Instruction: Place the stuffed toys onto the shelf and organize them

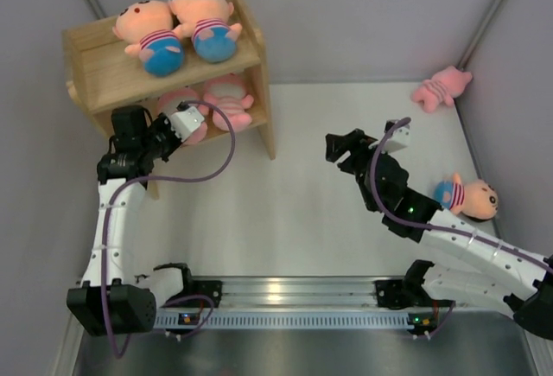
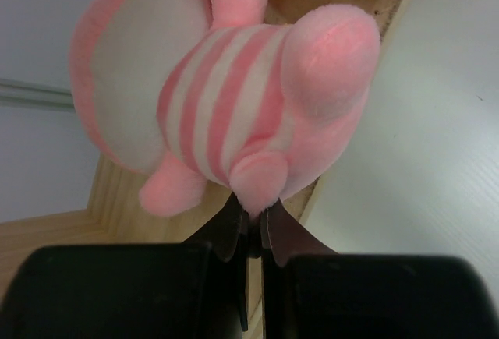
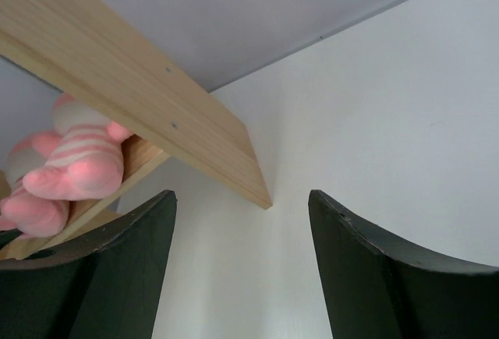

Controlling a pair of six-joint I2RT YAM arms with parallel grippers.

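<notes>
The wooden shelf (image 1: 95, 69) stands at the far left. Two peach dolls (image 1: 147, 26) (image 1: 206, 20) lie on its top tier. Two pink pigs are in the lower tier, one on the right (image 1: 230, 99) and one on the left (image 1: 175, 99). My left gripper (image 1: 171, 130) is at the lower tier, shut on a foot of the left pig (image 2: 234, 97); in the left wrist view the gripper (image 2: 253, 213) pinches that foot. My right gripper (image 1: 340, 148) is open and empty over the table right of the shelf, and it also shows in the right wrist view (image 3: 242, 206). A third pig (image 1: 441, 87) lies at the far right. A third doll (image 1: 473, 196) lies beside the right arm.
The shelf's right side panel (image 3: 156, 97) rises just ahead of my right gripper, with a shelved pig (image 3: 70, 167) behind it. Grey walls close in at the back and on both sides. The metal base rail (image 1: 285, 294) runs along the near edge.
</notes>
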